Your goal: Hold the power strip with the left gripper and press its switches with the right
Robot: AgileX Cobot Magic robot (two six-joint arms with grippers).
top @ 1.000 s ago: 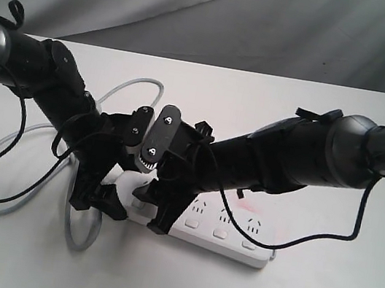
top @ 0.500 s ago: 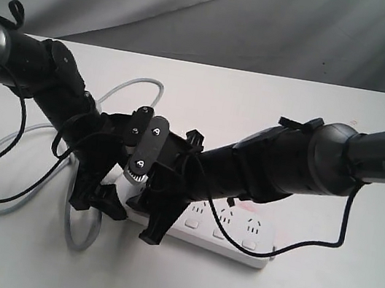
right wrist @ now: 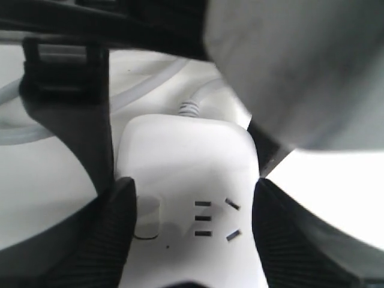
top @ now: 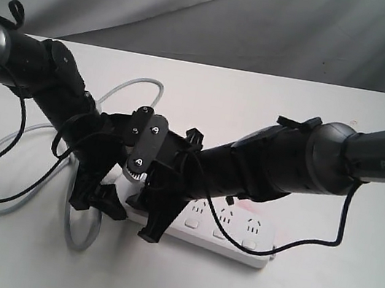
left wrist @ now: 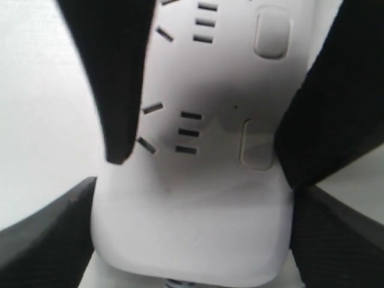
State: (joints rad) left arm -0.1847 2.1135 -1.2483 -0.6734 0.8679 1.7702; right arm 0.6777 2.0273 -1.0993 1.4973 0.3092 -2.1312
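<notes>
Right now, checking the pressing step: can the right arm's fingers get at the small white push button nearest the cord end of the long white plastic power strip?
Probably yes: the right arm's fingers straddle the power strip there, one tip right beside that push button, nothing between.

The white power strip [top: 235, 241] lies flat around the middle of the surface, sockets up, its grey cord [top: 137, 84] looping toward the left edge. The left gripper [top: 99, 202] clamps its cord end. The right gripper [top: 154, 219], jaws spread, straddles the last socket beside the end switch [left wrist: 258, 144].
</notes>
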